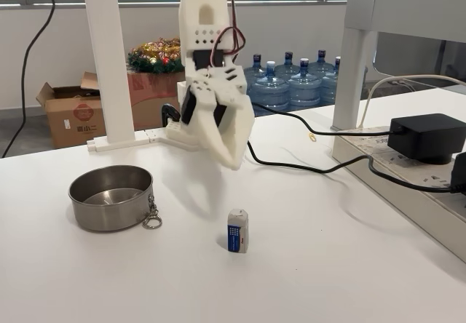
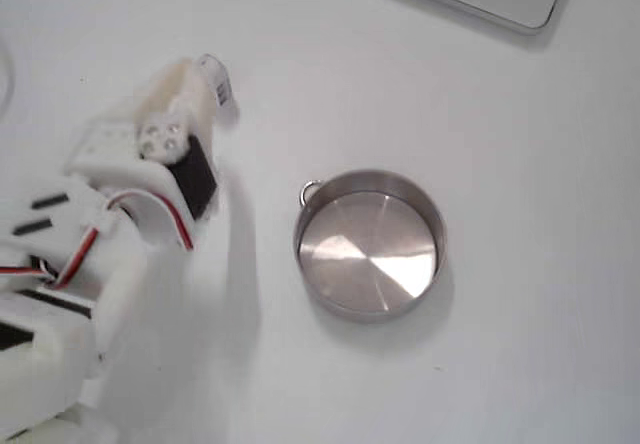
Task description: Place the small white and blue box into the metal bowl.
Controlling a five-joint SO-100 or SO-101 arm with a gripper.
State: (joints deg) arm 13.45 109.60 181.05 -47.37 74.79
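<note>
White gripper (image 1: pixel 231 159) hangs mid-frame, jaws together, holding nothing, above the small box (image 1: pixel 237 230); metal bowl (image 1: pixel 111 196) sits apart at left.

One fixed view stands low at the table's (image 1: pixel 328 279) near edge and looks level across it, past the metal bowl (image 1: pixel 111 197) at its left, toward the water bottles (image 1: pixel 291 83) by the far wall. The other fixed view looks straight down from close above, with the metal bowl (image 2: pixel 370 244) near its middle. Both fixed views share the bowl, the tabletop around it and the arm's white gripper (image 1: pixel 231 159).
</note>
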